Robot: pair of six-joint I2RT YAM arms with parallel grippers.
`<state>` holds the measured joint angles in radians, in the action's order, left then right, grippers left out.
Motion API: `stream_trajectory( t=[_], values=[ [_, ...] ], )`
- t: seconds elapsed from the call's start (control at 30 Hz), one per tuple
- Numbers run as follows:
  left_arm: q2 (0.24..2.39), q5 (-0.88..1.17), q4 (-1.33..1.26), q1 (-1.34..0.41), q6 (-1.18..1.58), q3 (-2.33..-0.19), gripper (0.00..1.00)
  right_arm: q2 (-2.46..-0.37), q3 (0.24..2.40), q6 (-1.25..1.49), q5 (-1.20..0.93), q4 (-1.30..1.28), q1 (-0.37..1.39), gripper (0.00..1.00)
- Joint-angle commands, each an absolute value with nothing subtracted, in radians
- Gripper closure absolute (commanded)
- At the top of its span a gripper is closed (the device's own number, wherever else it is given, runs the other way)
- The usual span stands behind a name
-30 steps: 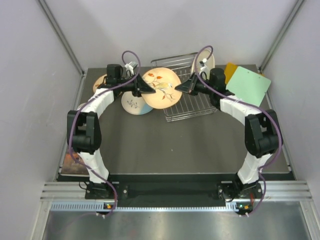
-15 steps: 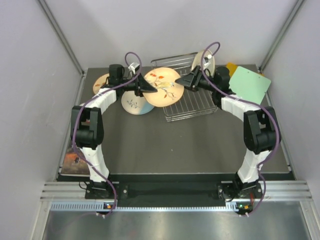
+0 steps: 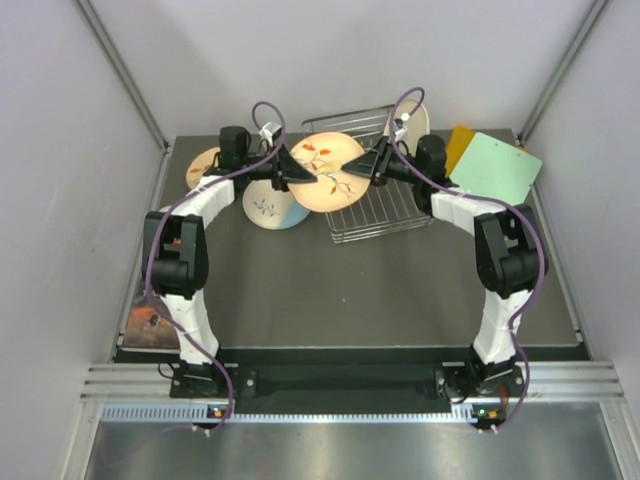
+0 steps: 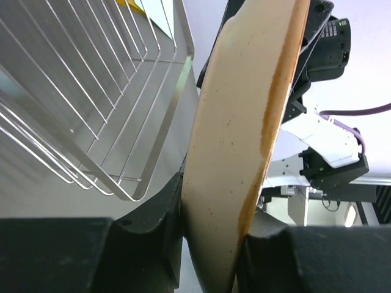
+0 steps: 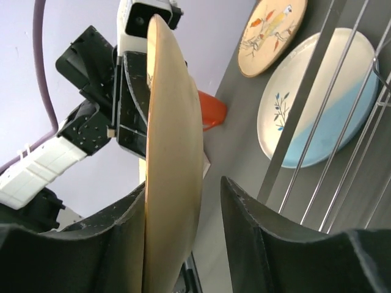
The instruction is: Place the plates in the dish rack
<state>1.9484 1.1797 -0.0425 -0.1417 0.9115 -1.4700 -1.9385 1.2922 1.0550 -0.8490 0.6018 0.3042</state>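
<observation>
A tan floral plate (image 3: 328,172) is held roughly flat above the near left corner of the dish rack (image 3: 385,215). My left gripper (image 3: 300,172) is shut on its left rim; in the left wrist view both pads pinch the plate (image 4: 244,140) at my gripper (image 4: 211,244). My right gripper (image 3: 366,167) straddles the right rim; in the right wrist view the plate (image 5: 174,152) touches the left finger, with a gap to the right finger (image 5: 256,238). A white-and-blue plate (image 3: 270,205) and a second tan plate (image 3: 203,162) lie on the table. A cream plate (image 3: 420,120) stands in the rack's back.
A green board (image 3: 495,170) and an orange board (image 3: 460,140) lie at the back right. A red cup (image 5: 211,110) stands behind the held plate in the right wrist view. The rack's wire wall (image 4: 91,91) is close beside the left gripper.
My right gripper has moved left and now straddles the held plate's right rim. My left gripper still holds the plate, shifted slightly back and right.
</observation>
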Motion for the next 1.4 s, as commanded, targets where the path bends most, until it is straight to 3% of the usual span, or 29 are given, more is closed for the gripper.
stream_trajectory(
  t=[0.0, 0.1, 0.17, 0.23, 0.27, 0.3, 0.4, 0.6, 0.83, 0.9, 1.1, 1.37],
  values=[
    [1.901, 1.275, -0.164, -0.163, 0.939, -1.520, 1.00, -1.936, 1.344, 1.069, -0.850, 0.686, 0.313, 0.57],
    [1.905, 1.275, -0.157, -0.167, 0.936, -1.526, 1.00, -1.931, 1.338, 1.065, -0.867, 0.718, 0.314, 0.97],
    [1.908, 1.270, -0.137, -0.167, 0.913, -1.529, 0.95, -1.918, 1.331, 1.058, -0.862, 0.712, 0.310, 1.00],
    [1.902, 1.250, -0.085, -0.166, 0.840, -1.543, 0.41, -1.899, 1.345, 1.037, -0.865, 0.686, 0.299, 1.00],
    [1.899, 1.237, -0.025, -0.160, 0.789, -1.560, 0.07, -1.881, 1.360, 0.991, -0.867, 0.664, 0.290, 1.00],
    [1.899, 1.203, 0.109, -0.155, 0.728, -1.601, 0.01, -1.872, 1.380, 0.971, -0.867, 0.634, 0.267, 1.00],
    [1.887, 1.050, 0.407, -0.138, 0.376, -1.710, 0.01, -1.836, 1.463, 0.856, -0.853, 0.503, 0.203, 1.00],
    [1.827, 0.735, 0.569, -0.121, 0.149, -1.728, 0.01, -1.848, 1.756, 0.517, -0.786, 0.067, 0.112, 1.00],
    [1.698, 0.644, 0.572, -0.123, 0.097, -1.667, 0.01, -2.003, 2.314, 0.113, -0.320, -0.500, 0.141, 1.00],
    [1.677, 0.595, 0.580, -0.124, 0.086, -1.658, 0.01, -2.048, 2.414, 0.057, -0.188, -0.563, 0.167, 1.00],
    [1.621, 0.532, 0.606, -0.126, 0.068, -1.620, 0.01, -2.088, 2.434, -0.129, 0.084, -0.568, 0.253, 1.00],
    [1.588, 0.561, 0.603, -0.126, 0.078, -1.571, 0.01, -2.158, 2.428, -0.230, 0.268, -0.529, 0.324, 1.00]
  ],
)
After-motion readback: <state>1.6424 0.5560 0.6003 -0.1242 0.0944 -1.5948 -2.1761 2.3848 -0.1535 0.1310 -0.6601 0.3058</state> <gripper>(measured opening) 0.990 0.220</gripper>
